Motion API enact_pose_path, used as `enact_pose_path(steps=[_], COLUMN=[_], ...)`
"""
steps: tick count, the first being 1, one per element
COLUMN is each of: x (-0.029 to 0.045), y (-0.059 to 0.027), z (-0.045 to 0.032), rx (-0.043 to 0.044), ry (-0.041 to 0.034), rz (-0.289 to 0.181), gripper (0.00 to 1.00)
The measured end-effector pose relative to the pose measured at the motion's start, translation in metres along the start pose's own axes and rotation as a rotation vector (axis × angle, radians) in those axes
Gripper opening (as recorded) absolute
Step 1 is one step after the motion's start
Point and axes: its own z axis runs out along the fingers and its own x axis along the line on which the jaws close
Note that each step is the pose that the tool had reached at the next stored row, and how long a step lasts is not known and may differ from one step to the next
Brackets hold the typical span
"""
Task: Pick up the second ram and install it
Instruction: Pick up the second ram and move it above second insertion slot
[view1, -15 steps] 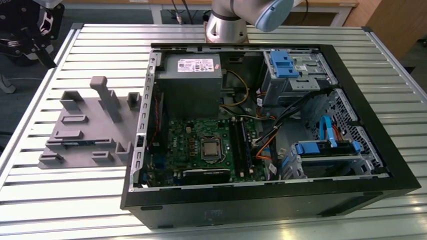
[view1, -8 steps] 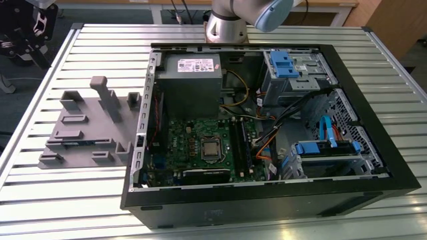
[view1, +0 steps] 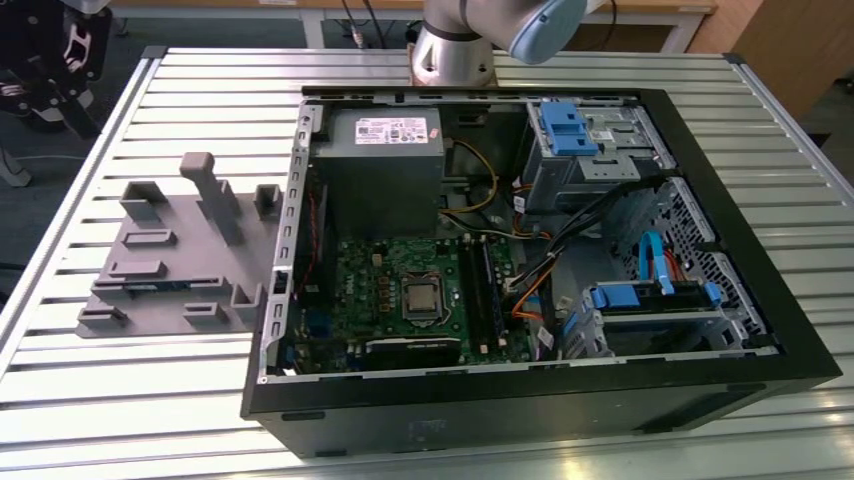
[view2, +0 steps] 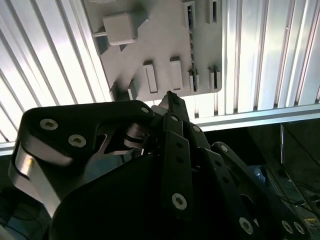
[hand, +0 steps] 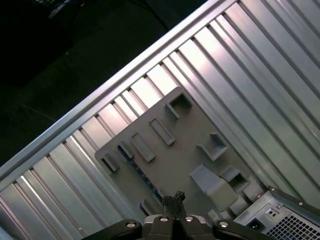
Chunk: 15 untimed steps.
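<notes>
The second ram (hand: 149, 181) is a thin blue strip standing on edge in a slot of the grey plastic holder block (hand: 175, 145). In the second wrist view the ram (view2: 189, 15) runs along one side of the block (view2: 150, 45). My gripper (hand: 173, 198) hangs well above the block, its black fingertips pressed together with nothing between them; the second wrist view also has the gripper (view2: 172, 97) shut. In the exterior view the holder block (view1: 174, 255) lies to the left of the open computer case (view1: 534, 250). The motherboard's black ram slots (view1: 481, 290) lie inside the case.
The slatted aluminium table (view1: 120, 400) carries the case and the block. Inside the case are a grey power supply (view1: 380, 165), blue drive brackets (view1: 574, 130) and loose cables (view1: 561, 235). The arm's base (view1: 451, 55) stands behind the case. The table edge (hand: 100, 95) borders dark floor.
</notes>
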Motion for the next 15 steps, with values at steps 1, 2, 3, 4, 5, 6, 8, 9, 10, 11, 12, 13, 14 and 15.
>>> enact_pose_path(steps=[1,2,3,4,5,6,8,9,10,11,12,13,14,15], x=[0.0000,0.0000,0.0001,0.0001,0.0001,0.0000,0.0000,0.0000,0.0001,0.0000,0.0000,0.0000,0.0000,0.0000], y=[0.0001,0.0000,0.0001,0.0000,0.0001,0.0000,0.0000,0.0000,0.0000,0.0001,0.0001,0.0000,0.0001,0.0000], z=[0.0000,0.0000,0.0000,0.0000,0.0000,0.0000,0.0000,0.0000,0.0000,0.0000,0.0000,0.0000,0.0000,0.0000], rx=[0.0000,-0.0001,-0.0002,-0.0001,-0.0001,-0.0002,-0.0001,-0.0001,-0.0001,-0.0001,-0.0001,-0.0001,-0.0001,-0.0001], ry=[0.0002,0.0003,0.0004,0.0004,0.0004,0.0004,0.0004,0.0004,0.0004,0.0004,0.0003,0.0003,0.0004,0.0004], rz=[-0.006,-0.009,-0.010,-0.010,-0.011,-0.011,-0.011,-0.011,-0.011,-0.011,-0.011,-0.011,-0.011,-0.011], gripper=[0.11,0.11,0.11,0.11,0.11,0.11,0.11,0.11,0.11,0.11,0.11,0.11,0.11,0.11])
